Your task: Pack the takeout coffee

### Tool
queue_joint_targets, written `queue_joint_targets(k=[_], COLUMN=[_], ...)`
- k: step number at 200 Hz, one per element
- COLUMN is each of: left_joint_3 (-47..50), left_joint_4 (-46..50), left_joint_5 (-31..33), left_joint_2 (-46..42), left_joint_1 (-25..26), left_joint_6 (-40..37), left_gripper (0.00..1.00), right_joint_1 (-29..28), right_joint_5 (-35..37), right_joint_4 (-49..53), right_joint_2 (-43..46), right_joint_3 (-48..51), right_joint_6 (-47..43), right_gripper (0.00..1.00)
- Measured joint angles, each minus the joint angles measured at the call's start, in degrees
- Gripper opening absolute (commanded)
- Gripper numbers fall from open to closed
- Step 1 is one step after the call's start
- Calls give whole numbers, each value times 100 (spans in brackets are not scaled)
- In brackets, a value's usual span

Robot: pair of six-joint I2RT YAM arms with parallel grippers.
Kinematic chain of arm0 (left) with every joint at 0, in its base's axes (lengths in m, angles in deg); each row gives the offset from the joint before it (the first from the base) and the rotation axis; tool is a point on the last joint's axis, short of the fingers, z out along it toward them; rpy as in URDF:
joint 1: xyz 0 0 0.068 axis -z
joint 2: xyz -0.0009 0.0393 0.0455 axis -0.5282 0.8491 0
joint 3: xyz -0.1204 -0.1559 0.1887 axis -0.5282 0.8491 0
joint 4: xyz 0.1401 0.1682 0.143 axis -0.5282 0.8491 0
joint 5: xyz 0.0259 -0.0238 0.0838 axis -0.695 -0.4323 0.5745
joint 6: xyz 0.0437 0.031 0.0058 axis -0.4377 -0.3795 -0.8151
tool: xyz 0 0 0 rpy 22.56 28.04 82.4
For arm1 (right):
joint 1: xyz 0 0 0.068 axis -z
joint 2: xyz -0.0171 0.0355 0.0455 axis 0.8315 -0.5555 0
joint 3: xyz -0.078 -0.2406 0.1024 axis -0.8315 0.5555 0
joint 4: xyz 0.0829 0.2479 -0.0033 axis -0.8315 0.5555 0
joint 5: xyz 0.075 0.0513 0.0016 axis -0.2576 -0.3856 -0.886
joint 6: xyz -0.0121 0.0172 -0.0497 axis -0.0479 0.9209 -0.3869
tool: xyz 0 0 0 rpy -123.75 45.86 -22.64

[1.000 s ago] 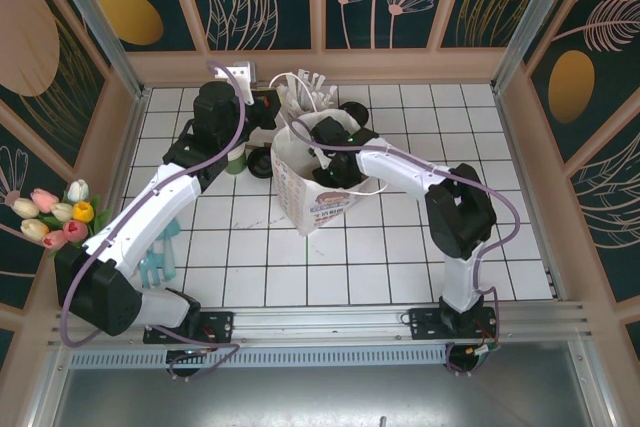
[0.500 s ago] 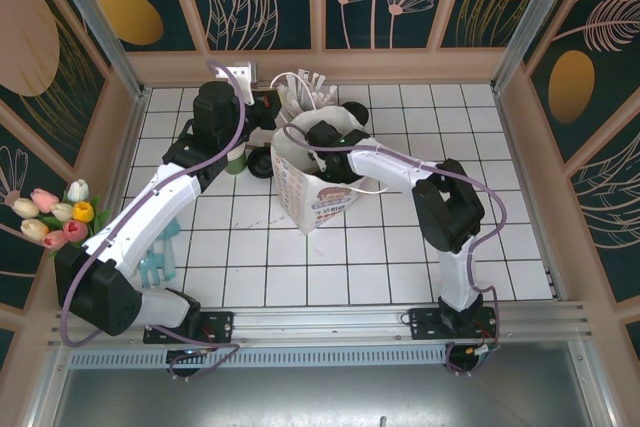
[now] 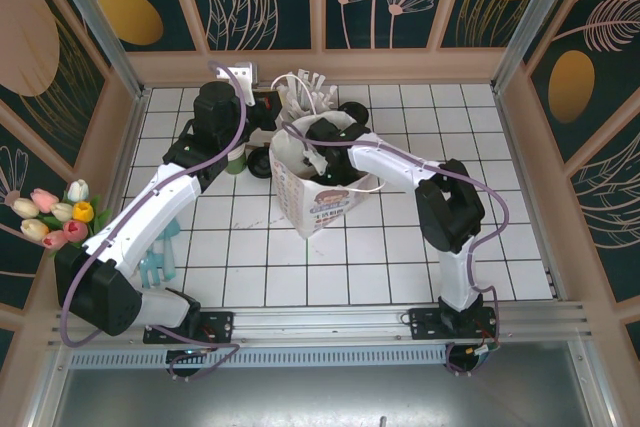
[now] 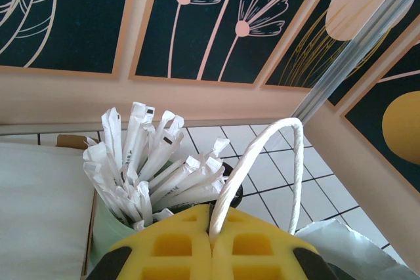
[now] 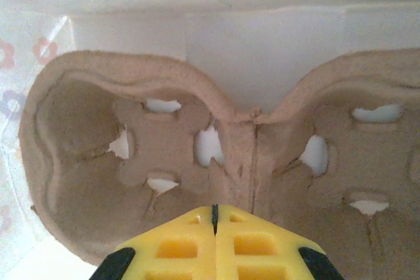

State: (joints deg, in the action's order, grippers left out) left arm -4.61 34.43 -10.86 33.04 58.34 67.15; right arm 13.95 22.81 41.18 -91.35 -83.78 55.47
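A white paper bag stands open mid-table. My left gripper is shut on the bag's white cord handle, which loops up from between the yellow fingertips. Reaching down inside the bag, my right gripper is shut. Its tips sit against the middle ridge of a brown pulp cup carrier lying on the bag's floor. I cannot tell whether the ridge is pinched. The takeout coffee stands behind the bag at the back, partly hidden by straws.
A pale-green holder of white wrapped straws stands just behind the bag. A green cup and a black round lid sit at the bag's left. Tulips and blue bottles line the left wall.
My right gripper has pushed a little toward the table's front and deeper into the bag, and the bag's mouth shifted slightly with it. The left arm has held still with the handle.
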Motion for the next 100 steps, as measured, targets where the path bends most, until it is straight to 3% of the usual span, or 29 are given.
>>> queue_joint_targets(k=[100], left_joint_3=[0], left_joint_4=[42], left_joint_5=[7], left_joint_2=[0], left_joint_1=[0], left_joint_6=[0], left_gripper=[0], right_joint_1=[-7], right_joint_5=[461], right_joint_4=[203], right_joint_2=[-195], right_joint_3=[140], right_joint_6=[199], right_gripper=[12])
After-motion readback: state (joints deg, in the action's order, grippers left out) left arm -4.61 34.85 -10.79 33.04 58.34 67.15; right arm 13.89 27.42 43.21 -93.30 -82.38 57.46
